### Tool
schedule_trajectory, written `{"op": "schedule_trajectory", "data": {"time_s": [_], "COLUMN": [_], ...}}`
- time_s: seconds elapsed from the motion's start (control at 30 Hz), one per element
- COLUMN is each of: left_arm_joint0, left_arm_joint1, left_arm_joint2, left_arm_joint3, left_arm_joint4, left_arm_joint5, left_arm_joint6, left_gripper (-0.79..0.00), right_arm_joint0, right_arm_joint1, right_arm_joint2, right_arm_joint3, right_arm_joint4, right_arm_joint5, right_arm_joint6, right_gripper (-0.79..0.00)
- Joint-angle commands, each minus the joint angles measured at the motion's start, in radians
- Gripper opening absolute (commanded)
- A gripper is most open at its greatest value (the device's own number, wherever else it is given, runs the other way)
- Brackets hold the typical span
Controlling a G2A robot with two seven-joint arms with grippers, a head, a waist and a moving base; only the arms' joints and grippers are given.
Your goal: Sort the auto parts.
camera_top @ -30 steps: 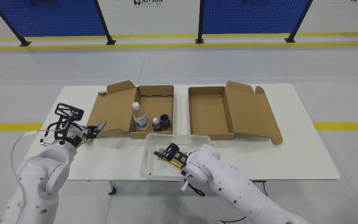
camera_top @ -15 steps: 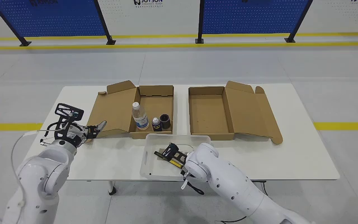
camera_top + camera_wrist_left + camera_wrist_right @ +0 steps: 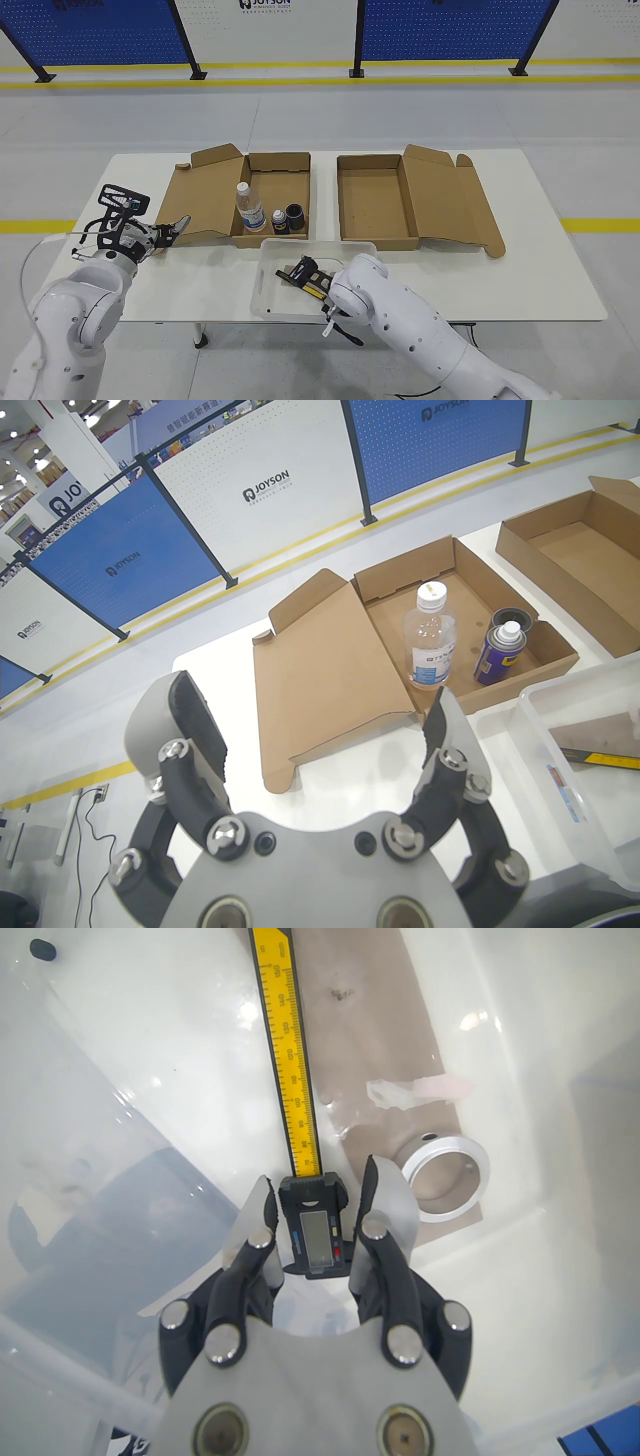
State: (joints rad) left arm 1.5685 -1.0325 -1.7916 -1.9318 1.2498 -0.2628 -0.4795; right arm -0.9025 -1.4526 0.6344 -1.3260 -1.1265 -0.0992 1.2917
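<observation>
1. Top view: a clear bin [image 3: 262,300] sits at the near edge of the white surface [image 3: 540,270]. The right claw [image 3: 305,274] is down inside the bin, over a yellow-and-black caliper [image 3: 317,290]. Just behind the bin stands an open cardboard box [image 3: 270,185] holding a clear bottle [image 3: 249,207], a spray can [image 3: 280,222] and a black ring part [image 3: 295,213]. A second cardboard box [image 3: 375,200] lies behind the bin and off to its right. The left claw [image 3: 172,233] hangs well to the left of the bin, near the first box's spread flap.

2. Left wrist view: the left claw [image 3: 312,687] is spread wide and holds nothing, its fingers [image 3: 195,720] far apart above the surface [image 3: 360,790]. The bin [image 3: 545,750] is close by, with the caliper [image 3: 600,757] lying inside it on a brown sheet [image 3: 590,730]. Beside the bin is the open cardboard box [image 3: 320,660], where the bottle [image 3: 430,640] and spray can [image 3: 499,655] stand upright and the black ring part [image 3: 511,617] sits just behind the can. The second cardboard box [image 3: 590,550] is farther off.

3. Right wrist view: the right claw [image 3: 320,1180] is set narrow inside the bin [image 3: 500,1278]. It has one finger on each side of the caliper's display head, with a thin gap showing at each side, so it straddles the head without clamping it. The caliper [image 3: 292,1053] lies flat on the bin floor, its yellow scale running away from the claw along the edge of the brown sheet [image 3: 380,1028]. A silver ring [image 3: 442,1214] rests on that sheet, just beside one finger.
</observation>
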Motion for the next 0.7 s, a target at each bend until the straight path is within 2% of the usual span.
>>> {"op": "schedule_trajectory", "data": {"time_s": [0.0, 0.2, 0.33, 0.5, 0.53, 0.63, 0.67], "left_arm_joint0": [0.0, 0.0, 0.0, 0.0, 0.0, 0.0, 0.0], "left_arm_joint1": [0.0, 0.0, 0.0, 0.0, 0.0, 0.0, 0.0], "left_arm_joint2": [0.0, 0.0, 0.0, 0.0, 0.0, 0.0, 0.0], "left_arm_joint3": [0.0, 0.0, 0.0, 0.0, 0.0, 0.0, 0.0], "left_arm_joint4": [0.0, 0.0, 0.0, 0.0, 0.0, 0.0, 0.0], "left_arm_joint5": [0.0, 0.0, 0.0, 0.0, 0.0, 0.0, 0.0], "left_arm_joint6": [0.0, 0.0, 0.0, 0.0, 0.0, 0.0, 0.0], "left_gripper": [0.0, 0.0, 0.0, 0.0, 0.0, 0.0, 0.0], "right_arm_joint0": [0.002, 0.006, 0.006, 0.008, 0.008, 0.009, 0.009], "right_arm_joint1": [-0.002, -0.008, -0.011, -0.014, -0.014, -0.015, -0.016], "right_arm_joint2": [-0.001, -0.004, -0.004, -0.002, -0.001, 0.001, 0.003], "right_arm_joint3": [0.005, 0.02, 0.03, 0.041, 0.041, 0.044, 0.045], "right_arm_joint4": [0.001, 0.006, 0.005, 0.003, 0.003, 0.002, 0.003], "right_arm_joint5": [-0.003, -0.007, -0.008, -0.011, -0.011, -0.012, -0.013], "right_arm_joint6": [0.001, 0.004, 0.003, 0.004, 0.003, 0.004, 0.003], "right_gripper": [-0.422, -0.453, -0.526, -0.579, -0.6, -0.773, -0.785]}}
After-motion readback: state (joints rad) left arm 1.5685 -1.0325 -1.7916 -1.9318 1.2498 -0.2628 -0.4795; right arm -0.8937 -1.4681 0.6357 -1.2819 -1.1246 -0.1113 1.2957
